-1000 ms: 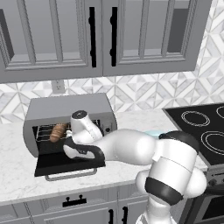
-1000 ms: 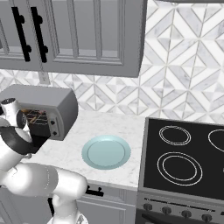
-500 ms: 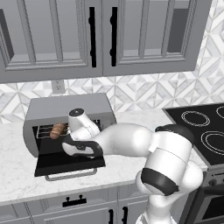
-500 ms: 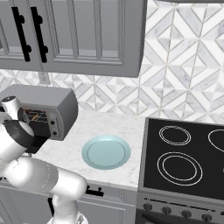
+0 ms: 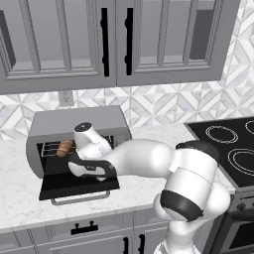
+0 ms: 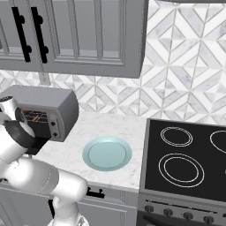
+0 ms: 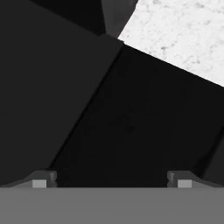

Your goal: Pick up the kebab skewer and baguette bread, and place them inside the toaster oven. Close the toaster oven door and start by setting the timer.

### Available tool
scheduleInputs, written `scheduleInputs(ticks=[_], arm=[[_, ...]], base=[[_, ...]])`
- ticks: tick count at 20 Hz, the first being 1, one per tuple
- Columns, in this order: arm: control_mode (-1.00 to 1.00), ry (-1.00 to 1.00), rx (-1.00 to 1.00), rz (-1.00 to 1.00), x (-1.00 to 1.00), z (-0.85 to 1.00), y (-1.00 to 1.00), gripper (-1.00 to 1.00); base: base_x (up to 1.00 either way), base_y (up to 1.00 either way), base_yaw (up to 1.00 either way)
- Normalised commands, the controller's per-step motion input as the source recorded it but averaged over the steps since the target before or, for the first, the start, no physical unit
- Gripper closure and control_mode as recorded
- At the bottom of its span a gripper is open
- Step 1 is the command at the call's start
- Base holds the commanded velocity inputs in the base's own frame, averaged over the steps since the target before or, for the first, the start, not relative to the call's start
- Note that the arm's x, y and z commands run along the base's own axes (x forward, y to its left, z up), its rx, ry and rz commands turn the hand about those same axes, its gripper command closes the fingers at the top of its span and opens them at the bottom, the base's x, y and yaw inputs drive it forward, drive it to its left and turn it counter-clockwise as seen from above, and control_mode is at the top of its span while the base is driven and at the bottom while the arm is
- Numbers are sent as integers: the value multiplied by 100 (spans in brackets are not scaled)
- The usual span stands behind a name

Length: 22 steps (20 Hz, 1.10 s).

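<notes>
Careful: your end effector (image 7: 112,179), open and empty, hangs over the lowered toaster oven door (image 5: 74,182); baguette bread (image 5: 65,147) racked inside. Lift carelessly and you'll jam the door.

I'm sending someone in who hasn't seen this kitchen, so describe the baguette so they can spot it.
Find the grey toaster oven on the white counter, left of the stove. Inside, on the wire rack, lies the baguette bread: a short golden-brown loaf, one of two warm-coloured things against the dark interior.
</notes>
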Motion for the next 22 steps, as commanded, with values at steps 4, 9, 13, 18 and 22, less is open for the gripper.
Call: scheduleInputs(ticks=[4,9,13,18,22], arm=[[-100,0,0,0,-61,0,0,-100],[-100,0,0,0,-70,9,0,-100],[-100,3,0,11,-75,18,0,-100],[-100,5,1,29,-69,1,0,-100],[-100,8,0,35,-21,-2,4,-100]], base=[[0,0,0],[0,0,0],[0,0,0],[0,0,0],[0,0,0]])
